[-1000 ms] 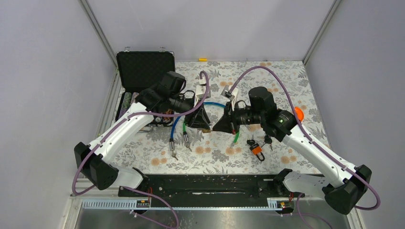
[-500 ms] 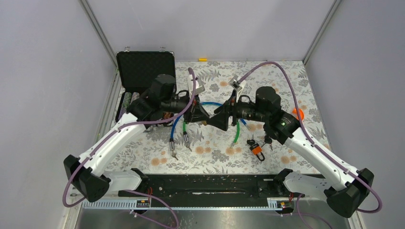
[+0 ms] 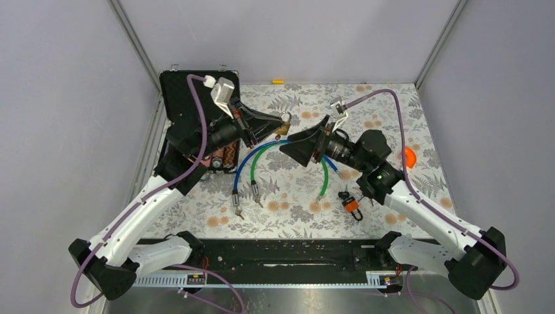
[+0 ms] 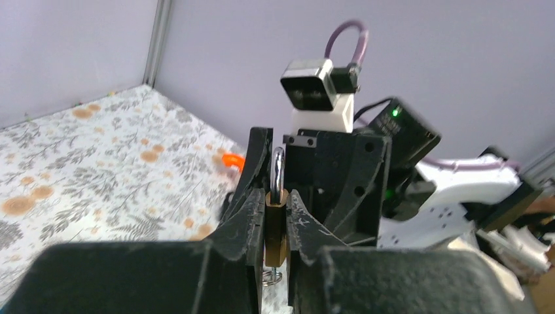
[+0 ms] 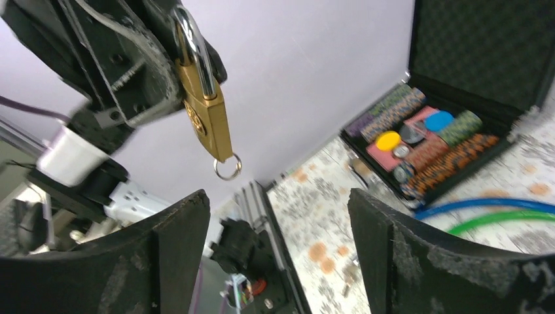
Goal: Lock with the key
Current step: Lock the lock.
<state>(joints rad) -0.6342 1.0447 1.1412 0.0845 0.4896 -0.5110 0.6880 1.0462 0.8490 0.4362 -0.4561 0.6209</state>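
Above the flowered counter (image 3: 393, 108), the left hand (image 4: 276, 204) is clamped tight on a brass padlock (image 4: 275, 229). Its two fingers pinch the lock's body from either side, and the steel shackle stands upright beyond the fingertips. A small metal ring (image 5: 227, 167) hangs from the lock's underside, below the grip; whether a key sits in the lock cannot be told.

Facing it, the right hand (image 5: 278, 222) stands wide, its fingers spread well apart and holding nothing. The padlock hangs just ahead of that hand, off to one side of the gap and touching neither finger. Seen from overhead, the two hands meet nose to nose over the middle of the counter, both raised off its surface.

Beneath them a blue cable (image 3: 241, 171) and a green cable (image 3: 325, 178) arc across the cloth. Behind the left hand an open black case (image 3: 180, 98) shows rows of coloured chips (image 5: 425, 137). Back along the right hand's own arm, a small orange padlock (image 3: 353, 206) with keys lies on the counter, well apart from both hands.
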